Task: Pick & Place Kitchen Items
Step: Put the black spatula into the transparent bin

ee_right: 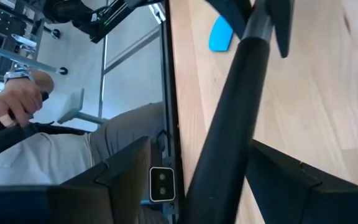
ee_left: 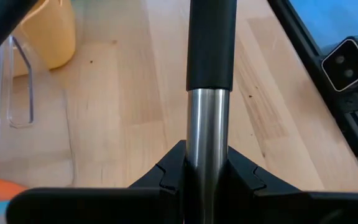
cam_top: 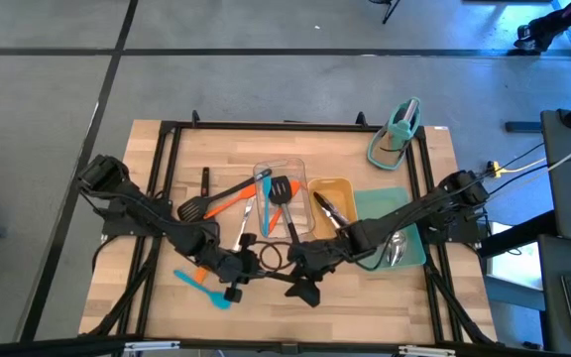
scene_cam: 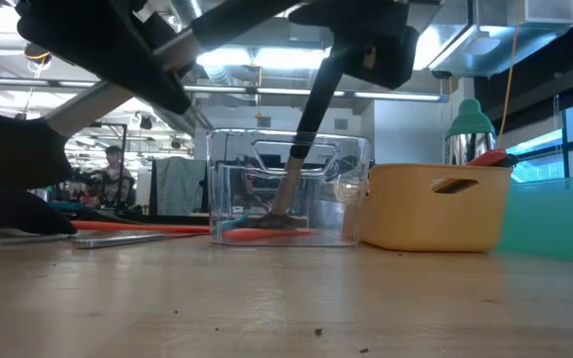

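The black turner's head is blurred behind the clear tray's wall in the low view. Its handle runs off the left wrist view's top edge.

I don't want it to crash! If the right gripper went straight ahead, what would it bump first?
The right gripper would probably meet the black-handled utensil first, since it lies between the open fingers. Beyond that, it would likely meet the left gripper holding its steel shaft.
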`<control>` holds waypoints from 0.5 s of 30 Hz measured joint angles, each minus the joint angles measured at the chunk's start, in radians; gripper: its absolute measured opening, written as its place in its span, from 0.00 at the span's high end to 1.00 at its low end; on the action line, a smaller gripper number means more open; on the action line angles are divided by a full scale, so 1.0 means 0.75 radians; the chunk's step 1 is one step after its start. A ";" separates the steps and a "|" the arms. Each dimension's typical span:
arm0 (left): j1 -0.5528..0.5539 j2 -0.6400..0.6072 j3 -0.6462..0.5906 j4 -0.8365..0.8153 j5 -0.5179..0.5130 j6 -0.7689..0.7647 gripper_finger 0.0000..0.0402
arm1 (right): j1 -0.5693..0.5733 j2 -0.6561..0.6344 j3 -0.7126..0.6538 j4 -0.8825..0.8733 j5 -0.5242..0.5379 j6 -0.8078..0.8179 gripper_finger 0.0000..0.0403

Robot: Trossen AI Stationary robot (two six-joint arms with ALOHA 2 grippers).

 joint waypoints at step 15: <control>-0.019 -0.003 0.000 0.008 -0.010 -0.042 0.86 | 0.000 0.005 -0.004 -0.109 0.042 0.126 0.82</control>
